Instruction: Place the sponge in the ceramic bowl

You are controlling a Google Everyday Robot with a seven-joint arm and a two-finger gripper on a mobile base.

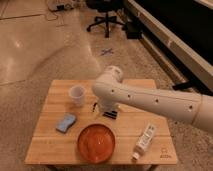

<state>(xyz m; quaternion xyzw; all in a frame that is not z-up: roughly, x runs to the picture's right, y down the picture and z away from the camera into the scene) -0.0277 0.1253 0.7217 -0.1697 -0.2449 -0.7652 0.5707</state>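
The light-blue sponge (66,122) lies on the left part of the wooden table (55,150). The orange-red ceramic bowl (96,142) sits at the front centre, to the right of the sponge and slightly nearer. My white arm reaches in from the right across the table's middle. Its gripper (98,107) hangs over the table centre, behind the bowl and to the right of the sponge, apart from both. It appears to hold nothing.
A translucent white cup (76,95) stands behind the sponge, just left of the arm. A small black item (111,114) lies under the arm. A white tube (145,140) lies at the front right. An office chair (106,20) stands on the floor beyond.
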